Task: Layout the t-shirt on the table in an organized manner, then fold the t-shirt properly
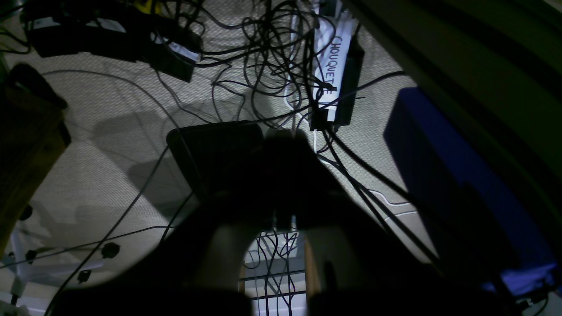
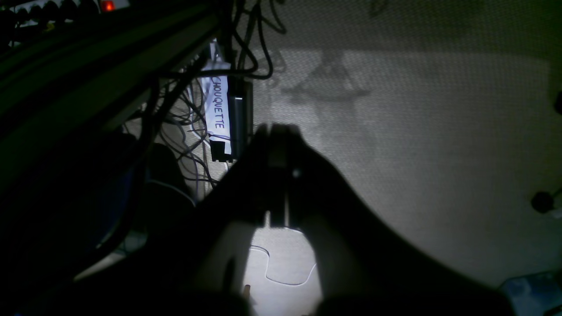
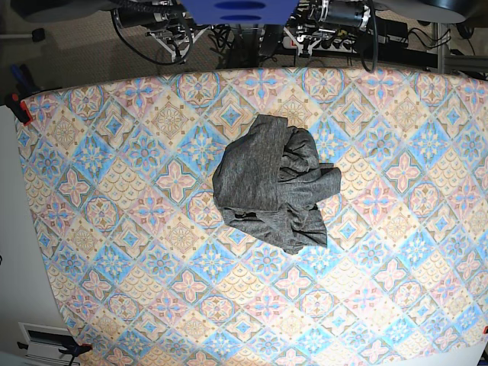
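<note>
Your right end effector (image 2: 277,131) hangs off the desk (image 3: 91,252) at the far edge (base view's left), its fingers pressed together on nothing, floor and cables below. The shirt (image 3: 274,183) lies crumpled in a heap near the desk's middle, sleeves and hem lost in the folds. Your left end effector (image 1: 283,136) is likewise closed and empty. Part both first, then take two well-separated edges of the heap and draw them apart, flat

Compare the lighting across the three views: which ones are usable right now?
Base view: bright, even, sharp on the crumpled t-shirt and table. Left wrist view: dim, its end effector a black silhouette over floor cables. Right wrist view: darker still, end effector silhouetted.
</note>
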`<state>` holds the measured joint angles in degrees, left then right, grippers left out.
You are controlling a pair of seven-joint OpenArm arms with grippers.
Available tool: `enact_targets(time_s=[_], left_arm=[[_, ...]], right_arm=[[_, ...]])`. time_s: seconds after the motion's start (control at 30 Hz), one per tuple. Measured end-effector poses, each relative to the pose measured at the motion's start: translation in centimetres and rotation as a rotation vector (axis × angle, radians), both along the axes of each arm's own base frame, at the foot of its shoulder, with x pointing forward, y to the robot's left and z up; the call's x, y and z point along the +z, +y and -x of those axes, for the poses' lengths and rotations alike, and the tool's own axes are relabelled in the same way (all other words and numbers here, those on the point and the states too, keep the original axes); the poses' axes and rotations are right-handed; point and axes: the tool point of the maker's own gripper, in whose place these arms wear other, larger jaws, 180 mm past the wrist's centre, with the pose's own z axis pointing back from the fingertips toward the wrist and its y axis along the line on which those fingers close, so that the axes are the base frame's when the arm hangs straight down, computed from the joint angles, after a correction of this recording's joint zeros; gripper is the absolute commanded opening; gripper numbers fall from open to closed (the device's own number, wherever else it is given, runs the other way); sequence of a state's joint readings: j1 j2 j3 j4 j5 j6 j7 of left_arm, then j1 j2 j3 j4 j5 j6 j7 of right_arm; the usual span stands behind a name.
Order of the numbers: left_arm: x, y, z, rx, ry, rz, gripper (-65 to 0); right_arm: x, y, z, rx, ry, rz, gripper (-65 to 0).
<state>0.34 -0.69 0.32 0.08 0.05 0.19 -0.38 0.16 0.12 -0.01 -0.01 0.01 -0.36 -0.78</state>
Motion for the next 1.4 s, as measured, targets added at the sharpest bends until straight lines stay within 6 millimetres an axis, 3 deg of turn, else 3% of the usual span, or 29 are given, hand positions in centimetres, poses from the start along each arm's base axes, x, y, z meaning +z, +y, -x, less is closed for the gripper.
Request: enact_targets(time_s=[0.6, 0.9, 1.4], left_arm=[[0.0, 0.3, 0.0, -0.002, 0.0, -0.004, -65.0], [0.1, 0.3, 1.8, -0.002, 0.032, -0.004, -65.0], [0.1, 0.3, 1.6, -0.002, 0.03, -0.005, -65.0]], right_arm=[[0.0, 0.0, 0.0, 0.0, 0.0, 0.0, -64.9], [0.0, 0.0, 0.0, -0.001, 0.0, 0.0, -64.7], [0.0, 0.0, 0.0, -0.003, -0.001, 0.0, -64.8]])
